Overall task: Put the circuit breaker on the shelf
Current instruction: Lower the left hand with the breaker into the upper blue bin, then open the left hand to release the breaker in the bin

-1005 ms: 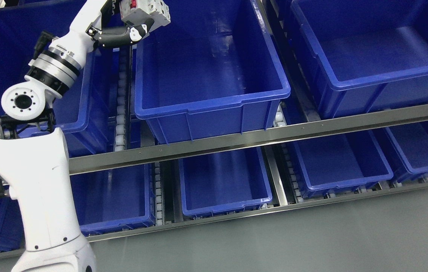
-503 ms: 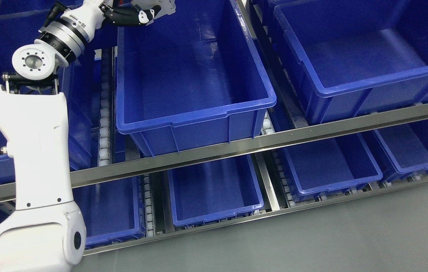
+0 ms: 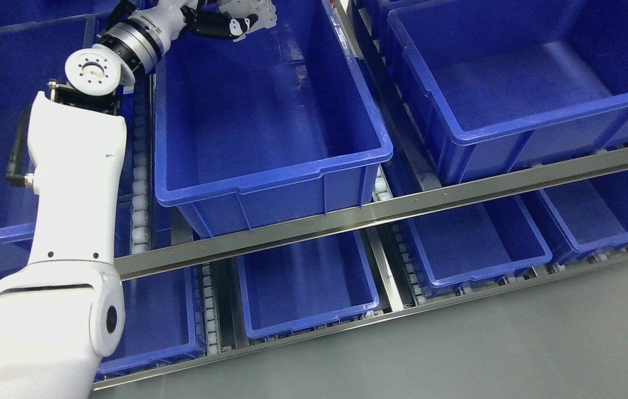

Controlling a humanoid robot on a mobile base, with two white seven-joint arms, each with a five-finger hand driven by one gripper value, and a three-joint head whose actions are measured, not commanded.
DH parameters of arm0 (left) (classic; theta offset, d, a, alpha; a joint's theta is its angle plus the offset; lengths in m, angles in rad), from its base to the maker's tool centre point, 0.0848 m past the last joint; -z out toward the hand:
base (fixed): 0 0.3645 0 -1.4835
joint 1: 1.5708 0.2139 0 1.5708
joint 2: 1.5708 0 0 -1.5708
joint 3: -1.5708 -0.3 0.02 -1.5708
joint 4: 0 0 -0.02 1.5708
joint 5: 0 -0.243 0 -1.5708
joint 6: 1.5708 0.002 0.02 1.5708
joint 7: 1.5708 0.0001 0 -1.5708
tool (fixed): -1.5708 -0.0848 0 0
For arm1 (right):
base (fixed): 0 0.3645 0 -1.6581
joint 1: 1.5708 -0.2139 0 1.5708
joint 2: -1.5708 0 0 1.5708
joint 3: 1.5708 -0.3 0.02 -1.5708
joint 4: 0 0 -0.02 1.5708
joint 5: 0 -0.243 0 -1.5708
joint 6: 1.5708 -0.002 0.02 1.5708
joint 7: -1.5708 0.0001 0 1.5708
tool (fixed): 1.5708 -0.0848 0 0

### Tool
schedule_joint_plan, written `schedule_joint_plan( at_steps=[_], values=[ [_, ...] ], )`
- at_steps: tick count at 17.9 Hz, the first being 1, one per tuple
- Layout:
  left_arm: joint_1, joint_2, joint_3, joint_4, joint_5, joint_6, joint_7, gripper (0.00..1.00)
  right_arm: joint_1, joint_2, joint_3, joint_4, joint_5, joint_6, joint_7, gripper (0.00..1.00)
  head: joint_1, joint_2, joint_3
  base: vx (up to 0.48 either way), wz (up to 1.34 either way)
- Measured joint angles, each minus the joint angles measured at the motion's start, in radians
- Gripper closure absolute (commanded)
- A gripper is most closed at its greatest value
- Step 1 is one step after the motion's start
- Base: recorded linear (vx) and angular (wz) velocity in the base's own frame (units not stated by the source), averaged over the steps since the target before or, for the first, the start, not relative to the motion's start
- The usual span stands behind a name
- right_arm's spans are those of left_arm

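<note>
head view:
left hand [image 3: 225,22]: top edge, over the middle of the far end of the middle bin [image 3: 269,183]; dark fingers [image 3: 211,26] wrapped around the breaker [image 3: 250,10].
breaker: in the hand, on its right side, mostly cut off by the frame; long axis can't tell.
right hand: not visible.
target: judging by position, the middle bin on the upper shelf, directly below the hand.
room: bin empty; rail [image 3: 402,205] well clear.

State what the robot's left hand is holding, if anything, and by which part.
The left hand holds a pale circuit breaker from the left, at the picture's top edge; the exact place of the hold is cut off.
</note>
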Motion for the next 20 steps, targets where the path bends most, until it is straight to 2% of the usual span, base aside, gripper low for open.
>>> schedule_joint_plan(
  at_steps=[5,16,18,20],
  values=[
    [-0.014,-0.02,-0.029,0.161,-0.017,-0.003,0.168,0.72,0.0,0.0,0.0,0.0,0.0,0.0,0.0,0.0,0.0,0.0,0.0,0.032,-0.05],
    [0.003,-0.056,-0.143,0.335,-0.026,0.04,0.204,0.61,0.0,0.0,0.0,0.0,0.0,0.0,0.0,0.0,0.0,0.0,0.0,-0.001,0.0],
    [0.005,-0.062,-0.162,0.349,-0.026,0.044,0.208,0.56,0.0,0.0,0.0,0.0,0.0,0.0,0.0,0.0,0.0,0.0,0.0,0.0,0.0],
    [0.006,-0.067,-0.179,0.362,-0.026,0.046,0.209,0.44,0.0,0.0,0.0,0.0,0.0,0.0,0.0,0.0,0.0,0.0,0.0,0.0,0.0]
  ],
)
